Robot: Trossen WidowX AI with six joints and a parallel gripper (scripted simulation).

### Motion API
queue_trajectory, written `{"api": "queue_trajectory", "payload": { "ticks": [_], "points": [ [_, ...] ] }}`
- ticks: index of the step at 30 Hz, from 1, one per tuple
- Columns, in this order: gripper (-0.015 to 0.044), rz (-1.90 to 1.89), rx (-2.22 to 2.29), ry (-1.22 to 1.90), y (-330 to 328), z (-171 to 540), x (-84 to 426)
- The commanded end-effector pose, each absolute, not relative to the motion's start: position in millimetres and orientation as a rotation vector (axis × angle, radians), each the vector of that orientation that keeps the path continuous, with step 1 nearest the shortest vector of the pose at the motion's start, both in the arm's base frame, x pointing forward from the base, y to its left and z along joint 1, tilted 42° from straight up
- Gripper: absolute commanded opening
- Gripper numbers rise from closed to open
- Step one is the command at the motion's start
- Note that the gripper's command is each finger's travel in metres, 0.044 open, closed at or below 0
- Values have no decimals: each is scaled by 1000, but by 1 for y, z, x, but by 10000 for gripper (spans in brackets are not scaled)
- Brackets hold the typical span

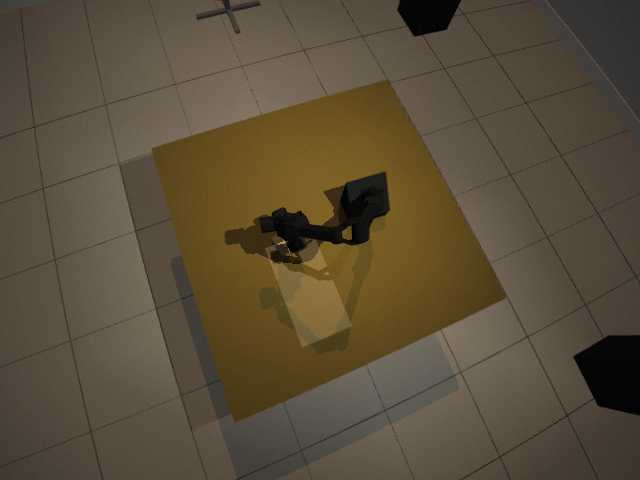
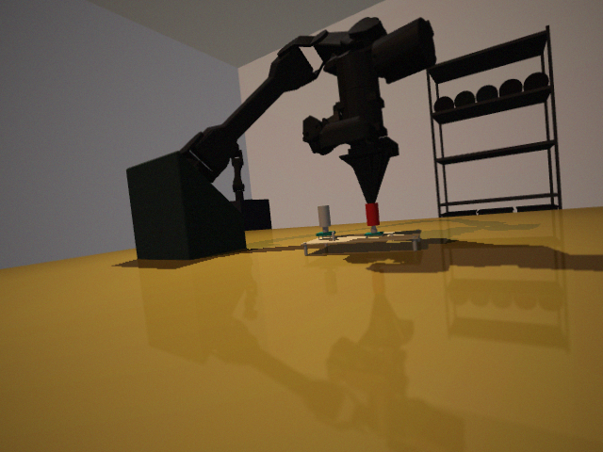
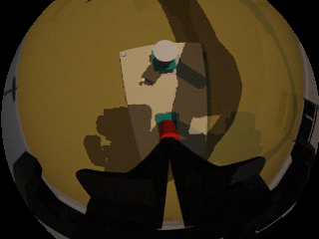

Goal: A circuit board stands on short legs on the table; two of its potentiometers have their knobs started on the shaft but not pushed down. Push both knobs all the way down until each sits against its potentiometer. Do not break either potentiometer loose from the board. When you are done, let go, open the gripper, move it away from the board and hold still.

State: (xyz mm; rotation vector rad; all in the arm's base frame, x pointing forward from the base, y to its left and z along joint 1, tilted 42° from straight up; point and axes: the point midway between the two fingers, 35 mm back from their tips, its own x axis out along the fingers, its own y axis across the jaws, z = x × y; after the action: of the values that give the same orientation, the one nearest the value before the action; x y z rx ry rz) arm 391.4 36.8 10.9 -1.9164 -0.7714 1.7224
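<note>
Claw (image 2: 371, 201) (image 3: 167, 141) closed, empty, atop red knob (image 2: 371, 214) (image 3: 168, 130) | step: first press, apparently | both knobs unseated | next: push straight down

In the exterior view, the closed gripper (image 2: 371, 200) (image 3: 167, 141) points straight down, its tips at the top of the red knob (image 2: 371, 214) (image 3: 168, 130), which blocks the way below. To the left, the grey knob (image 2: 323, 215) (image 3: 164, 51) stands upright as a second obstacle. Open air separates the two knobs, above the thin circuit board (image 2: 357, 239) (image 3: 142, 92). Farther left, the dark base block (image 2: 158, 209) (image 1: 366, 191) closes off that side. To the right of the red knob, the space above the board is free.
</note>
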Motion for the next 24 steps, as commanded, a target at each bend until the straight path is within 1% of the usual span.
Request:
{"api": "queue_trajectory", "payload": {
  "ticks": [1,24],
  "points": [
    [0,1732,-1920,-795,48,4,393],
    [0,1731,-1920,-795,49,2,393]
  ]
}}
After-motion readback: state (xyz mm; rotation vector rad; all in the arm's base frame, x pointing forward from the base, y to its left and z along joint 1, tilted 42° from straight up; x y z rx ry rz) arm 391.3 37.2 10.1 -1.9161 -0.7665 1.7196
